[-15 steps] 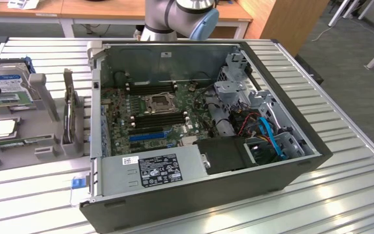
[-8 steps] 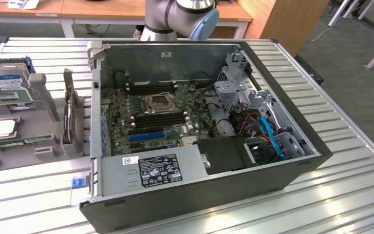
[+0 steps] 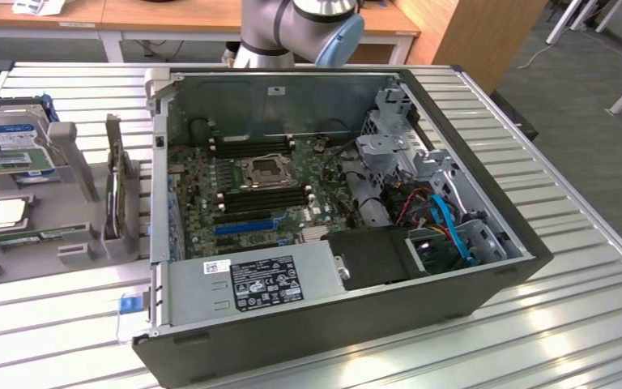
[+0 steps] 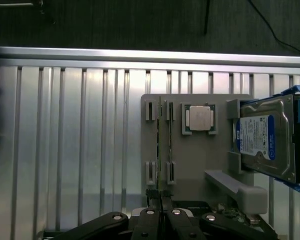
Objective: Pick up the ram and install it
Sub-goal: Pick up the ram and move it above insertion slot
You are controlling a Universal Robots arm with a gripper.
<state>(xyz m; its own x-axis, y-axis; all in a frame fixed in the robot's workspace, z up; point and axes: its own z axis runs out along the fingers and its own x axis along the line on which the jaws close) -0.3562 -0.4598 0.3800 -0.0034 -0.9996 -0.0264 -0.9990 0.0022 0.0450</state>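
**Ram out of its holder, pick-up made**

On the exterior view's left we see the ram (image 3: 41, 236) held above the grey holder (image 3: 78, 253) on the worktop (image 3: 570, 243), left of the open case (image 3: 398, 340). We judge the pick-up already made. The gripper (image 4: 161, 202) hangs above the holder, fingers pressed together on the stick. Carrying calls for keeping them closed across its thin edge.

In the holder (image 4: 190, 165), the processor (image 4: 200, 118) lies between the other ram (image 4: 160, 145) stick and the hard drive (image 4: 262, 140).
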